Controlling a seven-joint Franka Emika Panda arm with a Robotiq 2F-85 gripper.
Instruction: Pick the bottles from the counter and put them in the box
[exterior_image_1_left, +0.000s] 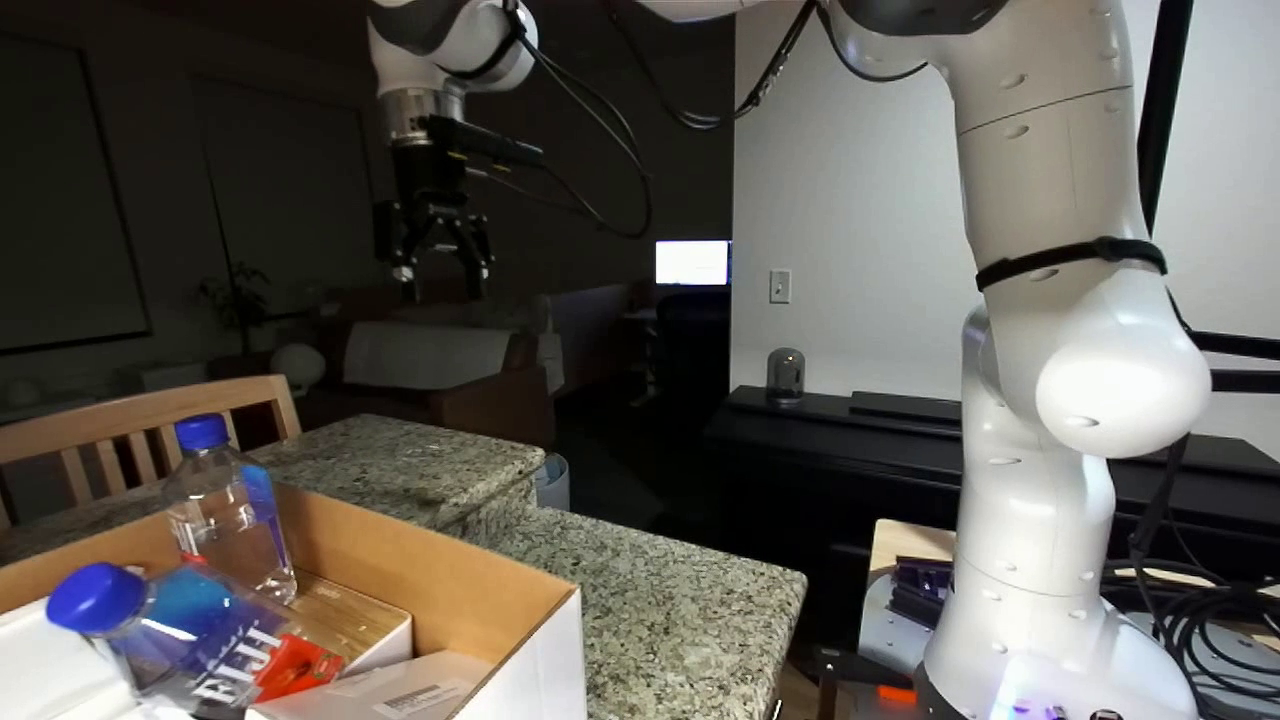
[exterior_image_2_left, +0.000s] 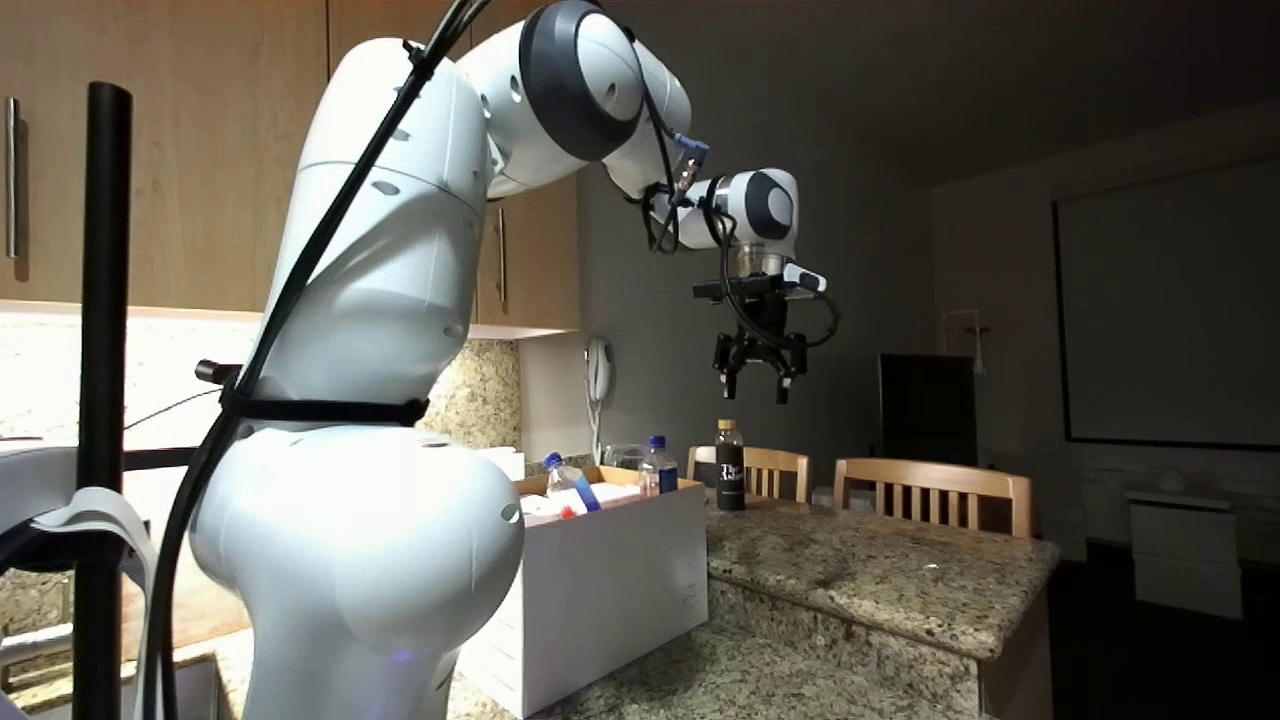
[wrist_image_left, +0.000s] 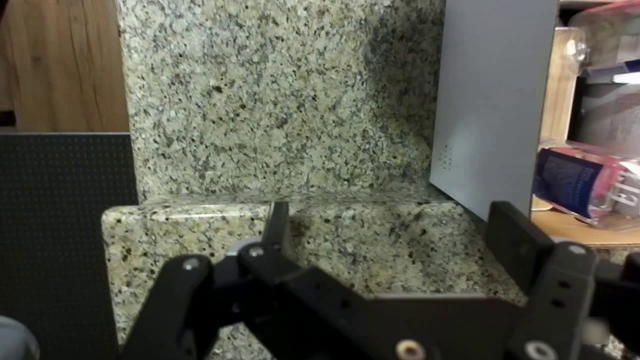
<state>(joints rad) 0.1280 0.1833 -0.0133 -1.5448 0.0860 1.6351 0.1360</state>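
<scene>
Glossy granite counter, smooth plastic bottles, matt cardboard box

In an exterior view I am seen from close beside the box, looking across the counter; in an exterior view the camera stands near my arm, facing past it toward the chairs; my wrist view looks down past my gripper; all three share box and counter.

This place is looking like a home kitchen: wooden cabinets and a wall phone are hanging higher than the speckled counter, chairs are standing beside it, and a plant and a sofa are sitting dimly beyond it.
</scene>
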